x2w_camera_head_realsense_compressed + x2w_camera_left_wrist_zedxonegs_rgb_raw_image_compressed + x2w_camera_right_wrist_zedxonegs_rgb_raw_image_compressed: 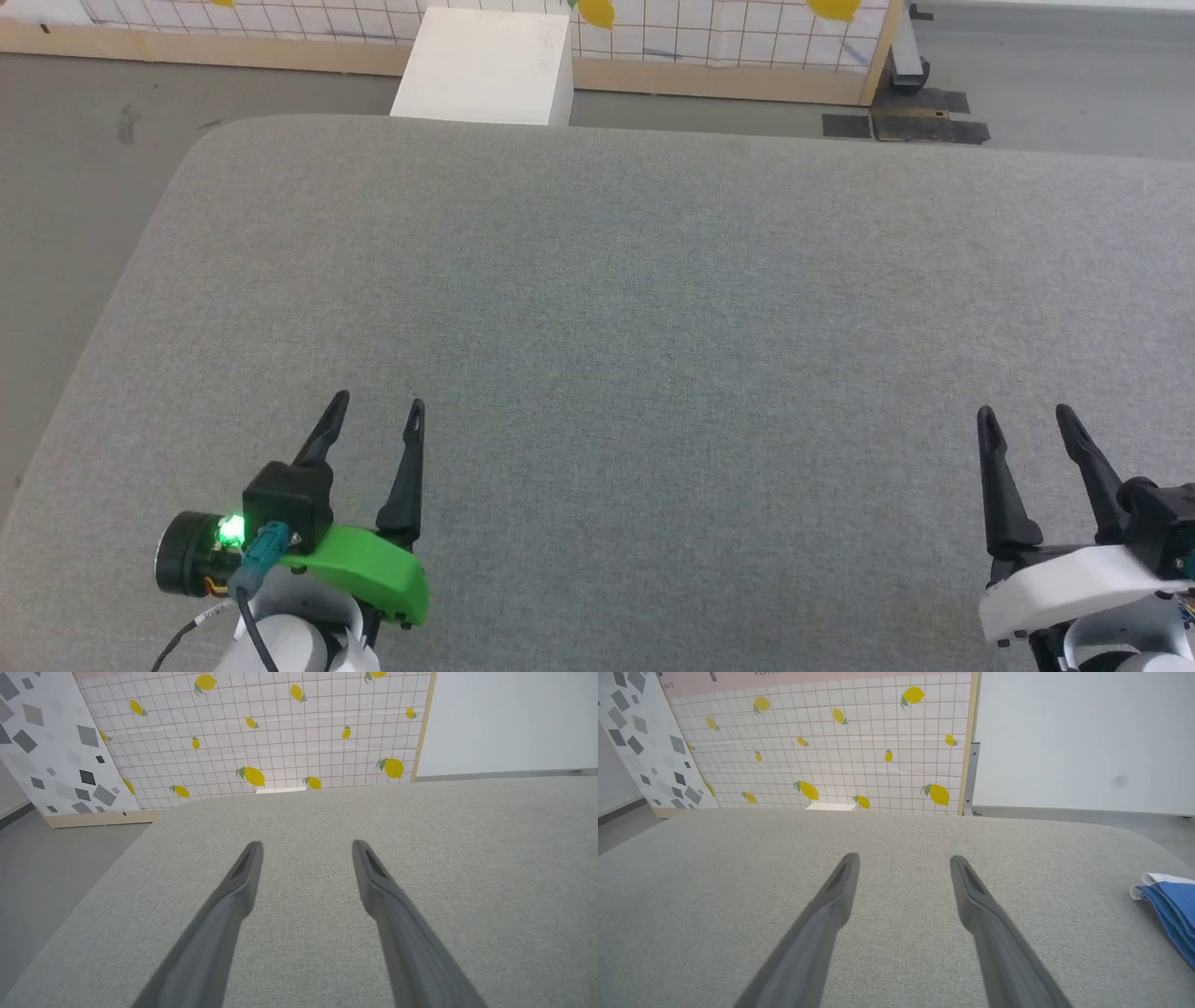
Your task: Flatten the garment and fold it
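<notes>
A corner of the blue garment (1170,907) with a white edge lies on the grey fabric table (896,835) at the right edge of the right wrist view, well right of my fingers. My right gripper (1024,419) (903,861) stands open over bare cloth at the lower right of the head view, nothing between its fingers. At the lower left, my left gripper (378,408) (307,845) is open too, over the bare table (597,308) and holding nothing.
The table's rounded left edge (112,308) drops to a grey floor. Beyond the far edge stands a white box (485,67) against a lemon-patterned grid panel (261,732). Black tape patches (901,126) mark the floor at the back right.
</notes>
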